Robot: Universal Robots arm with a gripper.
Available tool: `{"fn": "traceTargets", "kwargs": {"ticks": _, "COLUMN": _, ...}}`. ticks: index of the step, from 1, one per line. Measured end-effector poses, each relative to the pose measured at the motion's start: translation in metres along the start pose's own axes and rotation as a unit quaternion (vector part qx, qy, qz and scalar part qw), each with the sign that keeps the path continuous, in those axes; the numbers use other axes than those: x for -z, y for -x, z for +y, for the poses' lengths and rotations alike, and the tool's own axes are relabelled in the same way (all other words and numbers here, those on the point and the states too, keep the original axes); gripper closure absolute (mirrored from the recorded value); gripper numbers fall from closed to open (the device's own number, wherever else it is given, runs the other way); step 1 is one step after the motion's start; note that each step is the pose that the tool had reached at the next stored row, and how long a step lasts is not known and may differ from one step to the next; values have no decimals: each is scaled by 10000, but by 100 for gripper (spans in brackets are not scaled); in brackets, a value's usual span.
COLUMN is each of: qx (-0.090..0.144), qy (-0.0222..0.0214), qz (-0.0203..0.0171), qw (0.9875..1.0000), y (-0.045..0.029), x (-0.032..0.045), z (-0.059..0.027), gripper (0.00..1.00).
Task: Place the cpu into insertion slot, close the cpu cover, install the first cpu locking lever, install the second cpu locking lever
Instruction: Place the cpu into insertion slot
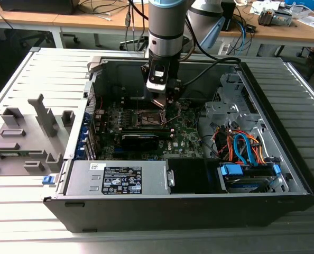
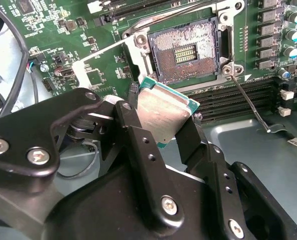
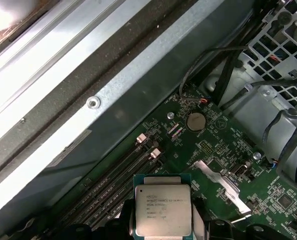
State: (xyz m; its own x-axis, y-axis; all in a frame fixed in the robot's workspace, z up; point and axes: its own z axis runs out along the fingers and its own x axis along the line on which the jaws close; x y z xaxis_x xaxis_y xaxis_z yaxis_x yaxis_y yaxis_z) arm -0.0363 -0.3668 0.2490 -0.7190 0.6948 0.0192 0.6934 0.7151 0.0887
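1 gripper (image 2: 160, 124) gripping cpu (image 2: 164, 114), insertion slot (image 2: 183, 52) uncovered

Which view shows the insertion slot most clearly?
The second wrist view: the insertion slot lies open, its silver rim and dark centre clearly visible, beyond the cpu held in the gripper. In the exterior view the slot is a small patch near the gripper. The first wrist view faces the cpu's top.

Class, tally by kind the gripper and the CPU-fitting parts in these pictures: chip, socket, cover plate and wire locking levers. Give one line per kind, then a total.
gripper: 1
cpu: 1
insertion slot: 1
cpu cover: 1
locking levers: 2
Total: 6
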Motion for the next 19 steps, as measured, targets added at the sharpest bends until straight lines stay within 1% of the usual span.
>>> {"fn": "traceTargets", "kwargs": {"ticks": 19, "qx": -283, "qy": 6, "qz": -25, "qw": 9996, "y": 0, "x": -1, "z": 0, "gripper": 46}}
